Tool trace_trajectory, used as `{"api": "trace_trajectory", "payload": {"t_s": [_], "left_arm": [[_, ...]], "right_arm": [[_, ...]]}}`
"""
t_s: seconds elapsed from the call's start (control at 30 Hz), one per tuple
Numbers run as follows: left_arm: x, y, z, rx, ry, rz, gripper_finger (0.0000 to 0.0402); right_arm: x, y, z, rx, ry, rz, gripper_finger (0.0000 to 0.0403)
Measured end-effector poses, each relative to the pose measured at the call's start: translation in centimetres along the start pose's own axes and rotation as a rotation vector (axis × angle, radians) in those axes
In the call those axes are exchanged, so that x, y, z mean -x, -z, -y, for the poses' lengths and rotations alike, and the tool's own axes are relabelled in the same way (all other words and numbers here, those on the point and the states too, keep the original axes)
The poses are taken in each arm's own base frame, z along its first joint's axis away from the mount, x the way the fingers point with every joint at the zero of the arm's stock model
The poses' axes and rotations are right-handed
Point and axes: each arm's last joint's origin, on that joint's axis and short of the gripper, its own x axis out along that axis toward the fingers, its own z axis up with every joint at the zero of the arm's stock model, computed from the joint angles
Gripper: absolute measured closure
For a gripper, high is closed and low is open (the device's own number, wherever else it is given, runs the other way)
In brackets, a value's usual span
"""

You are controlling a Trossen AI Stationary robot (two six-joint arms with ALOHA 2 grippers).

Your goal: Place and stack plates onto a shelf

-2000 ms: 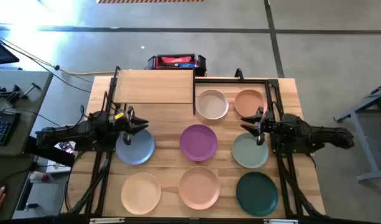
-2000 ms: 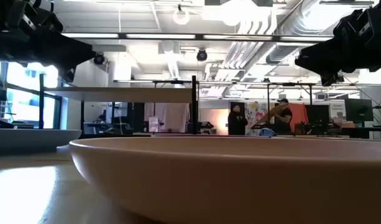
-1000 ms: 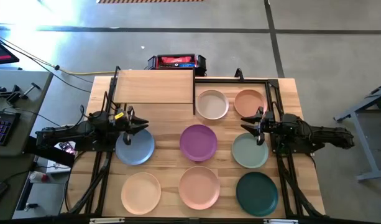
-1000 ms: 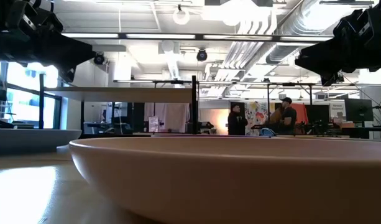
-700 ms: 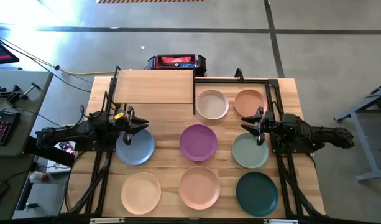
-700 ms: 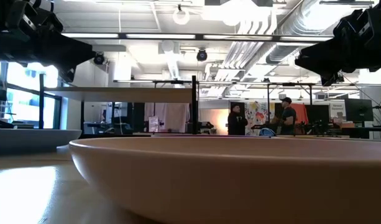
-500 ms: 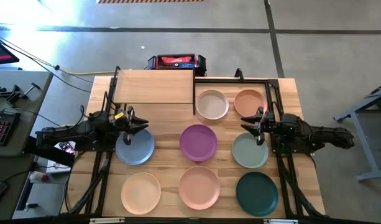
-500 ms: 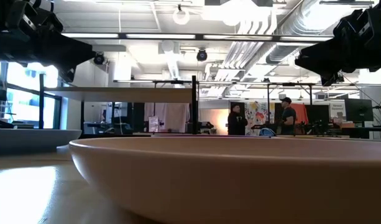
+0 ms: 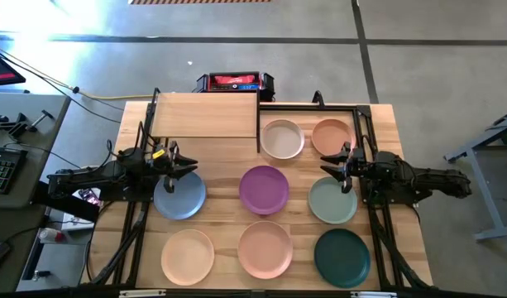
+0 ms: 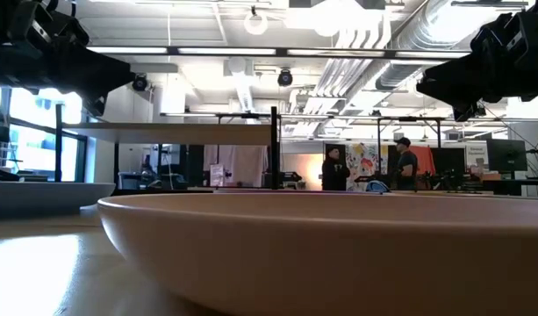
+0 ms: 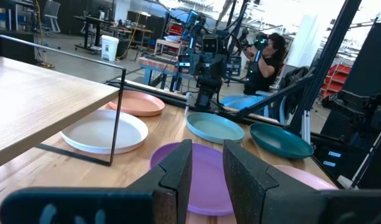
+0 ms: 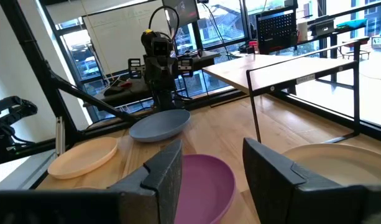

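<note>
Eight plates lie flat on the tabletop: cream (image 9: 282, 138), orange-tan (image 9: 332, 135), blue (image 9: 179, 196), purple (image 9: 264, 189), sage green (image 9: 332, 200), pale peach (image 9: 187, 255), pink (image 9: 265, 248) and dark teal (image 9: 341, 257). The shelf (image 9: 205, 114) stands on thin black legs at the far left and is bare. My left gripper (image 9: 188, 168) hovers open over the blue plate's far rim, pointing at the purple plate (image 11: 202, 183). My right gripper (image 9: 327, 165) hovers open over the sage plate's far rim, facing the purple plate (image 12: 206, 180).
A black metal frame (image 9: 359, 124) borders the table's far right corner around the cream and orange-tan plates. A red device (image 9: 234, 82) sits beyond the far edge. In the low view the pink plate (image 10: 339, 246) fills the foreground. People (image 10: 400, 164) stand far off in the room.
</note>
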Motion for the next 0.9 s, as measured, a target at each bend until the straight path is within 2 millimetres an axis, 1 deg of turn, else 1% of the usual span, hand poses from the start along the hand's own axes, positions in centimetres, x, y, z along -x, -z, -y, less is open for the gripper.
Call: {"api": "trace_trajectory", "payload": {"t_s": [0.63,0.9], "left_arm": [[0.0,-0.2,0.0,0.009,-0.012,0.025,0.0323],[0.1,-1.6,0.2,0.255,-0.004,0.175,0.0323]], "right_arm": [[0.0,0.0,0.0,0.000,0.000,0.000,0.0252],[0.0,0.0,0.0,0.000,0.000,-0.001,0.0252]]}}
